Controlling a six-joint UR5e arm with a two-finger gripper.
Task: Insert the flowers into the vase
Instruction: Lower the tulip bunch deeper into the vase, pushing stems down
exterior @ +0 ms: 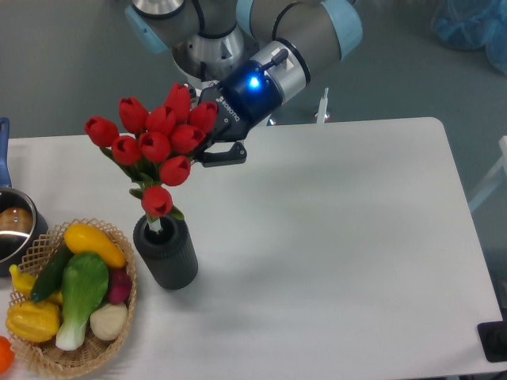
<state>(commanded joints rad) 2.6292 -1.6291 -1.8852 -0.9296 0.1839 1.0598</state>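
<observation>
The flowers [154, 142], a bunch of red tulip buds on green stems, stand with their stems in the mouth of the dark grey ribbed vase [166, 255] at the left of the table. The lowest bud sits just above the vase rim, and the bunch leans slightly to the upper left. My gripper [204, 141] is at the upper right of the bunch, level with the top buds and well above the vase. One black finger [224, 154] shows beside the buds; the other is partly hidden behind them. The jaws are closed, with the tulip stems clamped between them.
A woven wicker basket [119, 317] with yellow, green and dark red vegetables stands at the front left, touching the vase's left side. A shiny metal pot [14, 229] sits at the left edge. The white table [333, 237] extends to the right.
</observation>
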